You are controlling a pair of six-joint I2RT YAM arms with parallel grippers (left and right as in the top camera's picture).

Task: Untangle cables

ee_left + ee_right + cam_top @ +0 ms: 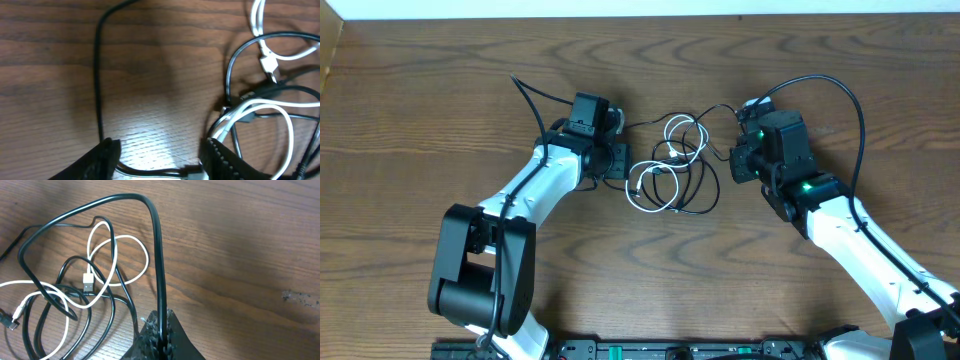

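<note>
The cables, black [705,185] and white [655,165] cords, lie in tangled loops on the wooden table between my two grippers. My left gripper [620,160] is at the bundle's left edge. In the left wrist view its fingers [160,157] are open, with a black cord lying across the gap between them. My right gripper [735,160] is at the bundle's right edge. In the right wrist view its fingers [160,337] are shut on a black cord [159,265] that arches up and left over the white loops [117,255].
The wooden table [430,100] stretches to all sides of the bundle. Thicker black arm wires [530,100] [855,100] run above the left arm and the right arm. A white USB plug end [87,280] lies within the loops.
</note>
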